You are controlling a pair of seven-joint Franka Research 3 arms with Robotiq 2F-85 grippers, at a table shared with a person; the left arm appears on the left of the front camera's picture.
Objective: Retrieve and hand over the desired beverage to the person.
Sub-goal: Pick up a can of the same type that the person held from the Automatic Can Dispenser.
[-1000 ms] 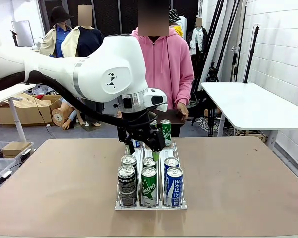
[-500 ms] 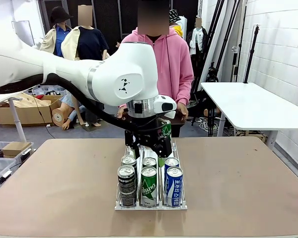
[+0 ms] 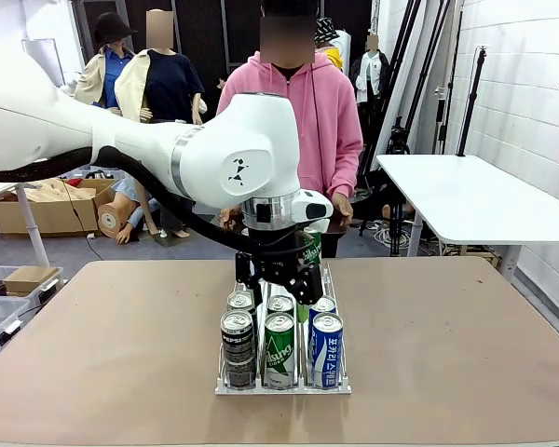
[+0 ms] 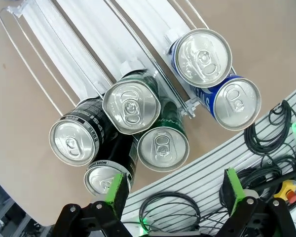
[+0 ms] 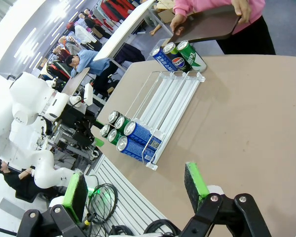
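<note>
left gripper (image 4: 173, 187) hangs spread above the cans (image 3: 279, 346) queued at the near end of the rack (image 3: 340, 386) on the table (image 3: 102, 354), apparently lined up for a top grasp; the person (image 3: 307, 112) stands opposite.

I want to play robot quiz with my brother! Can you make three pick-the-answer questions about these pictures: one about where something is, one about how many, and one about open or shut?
1. Where is the left gripper?
A. above the cans in the rack
B. on the floor
C. under the table

2. How many cans stand at the rack's near end?
A. three
B. six
C. ten

3. How are the left gripper's jaws?
A. shut on a green can
B. shut on a blue can
C. open, holding nothing

Answers:
1 A, its wrist view looks down on the can tops.
2 B, there are two black, two green and two blue.
3 C, the jaws stand wide apart, gripping nothing.
</note>
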